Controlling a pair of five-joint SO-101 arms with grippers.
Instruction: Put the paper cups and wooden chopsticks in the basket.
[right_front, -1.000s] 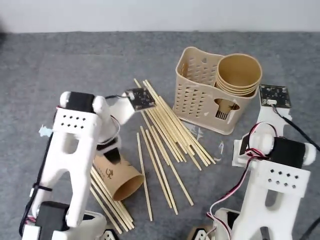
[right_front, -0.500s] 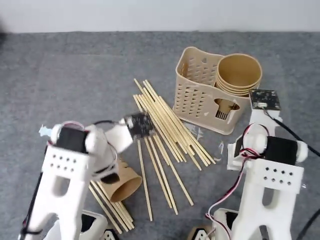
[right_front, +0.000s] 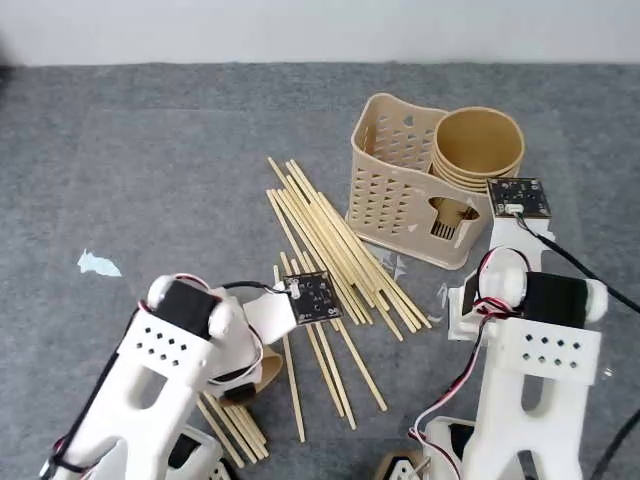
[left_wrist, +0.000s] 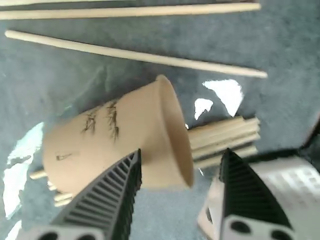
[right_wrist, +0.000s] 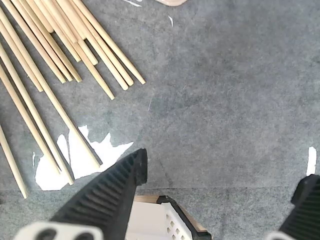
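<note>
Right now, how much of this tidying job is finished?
Partly. A stack of paper cups already sits in the basket. The left gripper is open over one more cup lying on its side, not yet gripping it. The wooden chopsticks lie loose on the table.

No word or number can be read. The paper cup (left_wrist: 120, 145) lies on its side with its rim end between the spread jaws of the left gripper (left_wrist: 181, 159). It bears dark brush-like marks (left_wrist: 102, 120) on its wall, just beyond the jaw tips toward the base (strokes, not legible letters), and a fainter small mark (left_wrist: 62, 157) farther out. The basket (right_front: 385, 190) has a cut-out figure (right_front: 450, 215) in its front wall. The circuit boards (right_front: 313, 297) above the jaws carry print too fine to read.
</note>
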